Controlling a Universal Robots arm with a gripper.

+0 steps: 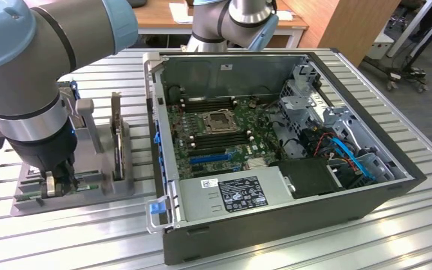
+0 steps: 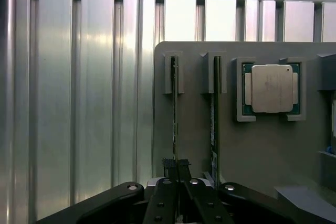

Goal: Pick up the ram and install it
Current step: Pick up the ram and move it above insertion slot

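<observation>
- The robot arm (image 1: pixel 21 84) reaches down at the exterior view's left, over a grey holder (image 1: pixel 88 198) that sits on a slatted aluminium table (image 1: pixel 66 236).
- The gripper (image 2: pixel 176 167) is low over the holder. Its fingers are pinched together on the thin top edge of the ram (image 2: pixel 175 108).
- The ram is a narrow green board standing on edge in one of the holder's slots. It has not been lifted out.
- A second stick (image 2: pixel 215 114) stands on edge in the holder's next slot, just beside the ram and parallel to it.
- A square processor chip (image 2: pixel 270 88) with a silver lid lies flat in a recess of the holder, on the far side of the second stick from the ram.
- A dark expansion card (image 1: pixel 116 135) stands upright in the holder, on the side nearest the computer.
- An open computer case (image 1: pixel 276 236) lies on the table near the holder, to the exterior view's right of it. Its green motherboard (image 1: pixel 231 135) is exposed.
</observation>
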